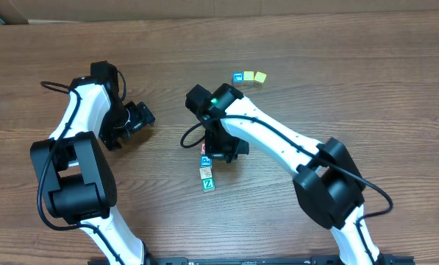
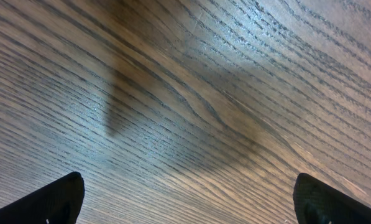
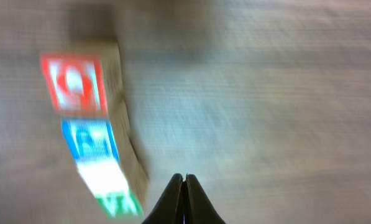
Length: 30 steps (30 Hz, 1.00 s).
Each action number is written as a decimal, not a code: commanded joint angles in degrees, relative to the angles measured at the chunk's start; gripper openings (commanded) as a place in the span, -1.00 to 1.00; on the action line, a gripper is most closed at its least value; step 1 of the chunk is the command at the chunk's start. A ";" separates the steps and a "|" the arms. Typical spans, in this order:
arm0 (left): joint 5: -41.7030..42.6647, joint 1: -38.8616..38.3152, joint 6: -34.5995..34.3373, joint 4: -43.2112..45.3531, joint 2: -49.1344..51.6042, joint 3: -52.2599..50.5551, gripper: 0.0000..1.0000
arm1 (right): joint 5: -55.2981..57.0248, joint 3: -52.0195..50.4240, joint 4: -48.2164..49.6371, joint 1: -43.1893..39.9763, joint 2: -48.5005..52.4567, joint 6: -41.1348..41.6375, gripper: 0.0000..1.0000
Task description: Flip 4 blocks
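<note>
4 blocks lay in 1 touching row on brown wood-grain worktop (image 1: 366, 88): 1 red block (image 3: 73, 84), 1 blue block (image 3: 91, 140), 1 pale block (image 3: 107, 177), 1 green block (image 3: 120, 204). 3 spare cubes (image 1: 248, 76) sat well apart. Right gripper (image 3: 184, 186) clenched, empty, beside row. Left gripper (image 1: 129, 126) released, empty.

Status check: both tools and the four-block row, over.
Left tool open, empty, over bare table. Right tool shut, holding nothing, beside the blocks. Three spare cubes sit apart; nothing in the way.
</note>
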 commanded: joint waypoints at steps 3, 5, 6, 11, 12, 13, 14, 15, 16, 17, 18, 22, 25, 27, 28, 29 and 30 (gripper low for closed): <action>-0.61 -0.48 -0.15 0.04 -0.31 0.55 1.00 | 3.67 0.09 -3.34 6.29 -2.60 -2.69 -0.92; -0.61 -0.48 -0.15 0.04 -0.31 0.55 0.99 | 4.68 -0.42 -3.48 9.75 -2.82 -3.39 -0.92; -0.61 -0.48 -0.15 0.04 -0.31 0.55 0.99 | 4.85 -0.42 -3.54 10.88 -2.82 -3.56 -0.92; -0.59 -0.48 -0.15 0.04 -0.31 0.55 1.00 | 7.67 -0.42 -5.05 18.60 -3.21 -3.06 -0.92; -0.61 -0.48 -0.15 0.04 -0.33 0.55 0.99 | 8.48 -0.44 -5.57 19.82 -3.54 -2.82 -0.92; -0.61 -0.48 -0.15 0.04 -0.33 0.55 1.00 | 8.94 -0.44 -5.84 20.92 -4.02 -2.80 -0.92; -0.61 -0.48 -0.15 0.04 -0.33 0.55 1.00 | 9.03 -0.44 -5.88 21.77 -4.57 -2.86 -0.92; -0.61 -0.48 -0.15 0.04 -0.31 0.55 1.00 | 9.11 -0.44 -5.79 22.69 -5.35 -2.89 -0.92; -0.61 -0.48 -0.15 0.04 -0.33 0.55 1.00 | 9.38 -0.44 -5.75 23.43 -6.21 -3.10 -0.92; -0.61 -0.48 -0.15 0.04 -0.33 0.55 1.00 | 10.08 -0.44 -5.84 23.96 -6.95 -3.08 -0.93; -0.61 -0.48 -0.15 0.04 -0.33 0.55 1.00 | 10.82 -0.59 -5.88 24.35 -7.78 -3.08 -0.92; -0.61 -0.48 -0.15 0.04 -0.31 0.55 1.00 | 13.00 -6.32 -3.80 24.13 -15.02 -3.08 -0.93; -0.61 -0.48 -0.15 0.04 -0.31 0.55 1.00 | 12.94 -14.60 1.53 22.21 -21.53 -3.13 -0.92; -0.61 -0.48 -0.15 0.04 -0.31 0.55 1.00 | 10.75 -20.50 7.26 20.87 -25.38 -6.47 -0.93; -0.61 -0.48 -0.15 0.04 -0.31 0.55 1.00 | 7.39 -23.52 11.10 20.20 -27.17 -10.38 -0.93; -0.61 -0.48 -0.15 0.04 -0.31 0.55 1.00 | 3.21 -26.82 15.67 19.43 -28.79 -14.19 -0.93; -0.61 -0.48 -0.15 0.04 -0.33 0.55 1.00 | 0.57 -29.68 19.61 18.67 -29.88 -15.98 -0.93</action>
